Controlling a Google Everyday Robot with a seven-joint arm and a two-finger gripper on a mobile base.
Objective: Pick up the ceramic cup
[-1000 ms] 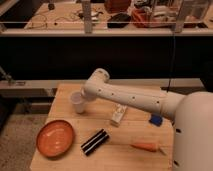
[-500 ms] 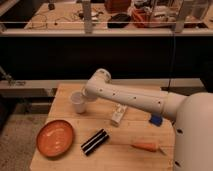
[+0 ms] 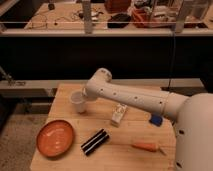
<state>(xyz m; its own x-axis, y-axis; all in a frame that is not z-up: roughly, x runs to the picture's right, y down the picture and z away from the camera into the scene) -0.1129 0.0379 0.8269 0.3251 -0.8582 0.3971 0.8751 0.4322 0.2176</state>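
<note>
1. My gripper (image 3: 85,95) is at the far left part of the wooden table (image 3: 125,134), right at the rim of the ceramic cup (image 3: 78,102); the end of my arm (image 3: 135,99) covers most of it.
2. It is shut; I cannot tell whether it is holding anything.
3. The ceramic cup stands upright on the table, near its far left corner, with its rim just beside or under my gripper; I cannot tell if they touch.
4. An orange plate (image 3: 55,138) lies near the front left edge, well apart from the cup.
5. A black striped object (image 3: 95,142) lies just right of the plate.
6. A white bottle (image 3: 118,114) lies under my arm, mid-table.
7. A small blue object (image 3: 156,120) sits to the right.
8. An orange carrot-like item (image 3: 146,147) lies near the front right.
</note>
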